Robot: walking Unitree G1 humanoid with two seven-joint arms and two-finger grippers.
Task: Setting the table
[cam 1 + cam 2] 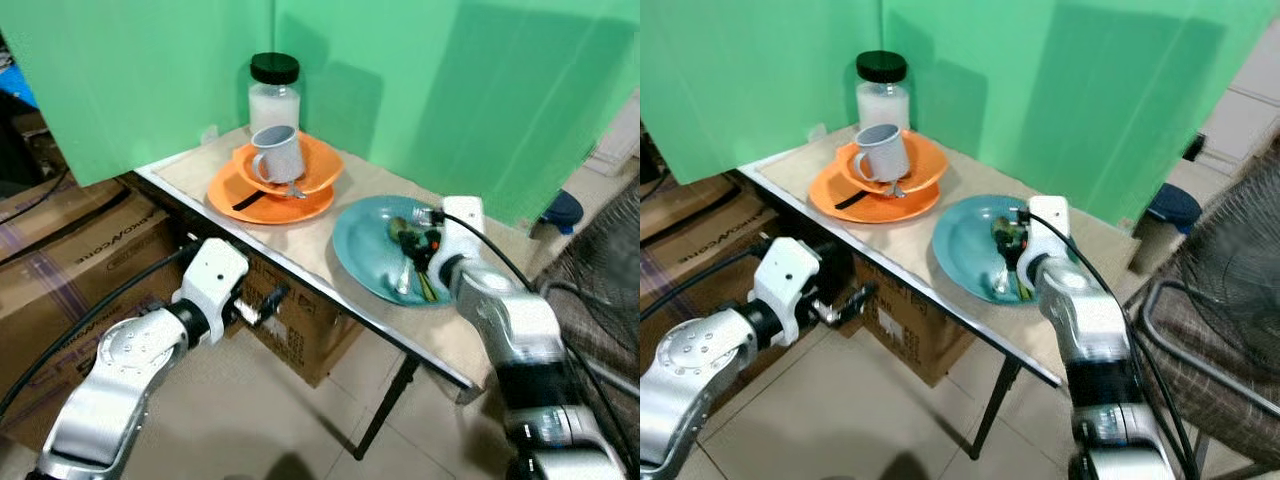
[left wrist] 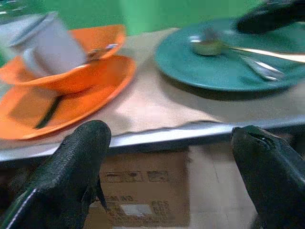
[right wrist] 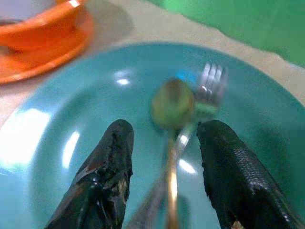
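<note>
Behind the desk [image 1: 330, 262] hangs a green backdrop [image 1: 450, 90] that closes off everything beyond it. Cardboard boxes [image 1: 60, 270] sit on the floor under and beside the desk, their printing only partly readable.

On the beige desk top, the teal plate [image 1: 365, 250] lies near the front edge, its right part covered by the right arm in the eye views. An orange plate [image 1: 265, 195] lies well to its left with a dark strip across it, and an orange bowl [image 1: 300, 165] rests on that plate. A grey mug [image 1: 278, 153] stands tilted in the bowl, handle to the left. A glass jar [image 1: 273, 90] with a black lid and white contents stands just behind the bowl, its lower part hidden by the mug.

The right gripper [image 3: 164, 176] hovers low over the teal plate, fingers [image 3: 102, 181] released and spread to either side of a gold spoon [image 3: 172, 107] and a silver fork [image 3: 209, 81] lying together on the plate. Both are blurred in the right wrist view, and their handles run out of sight between the fingers.

The left gripper [image 2: 169, 176] hovers just out past the desk's front edge, fingers [image 2: 71, 171] released and wide apart, holding nothing, with a box visible between them. In the eye views its fingertips are too small and dark to make out.
</note>
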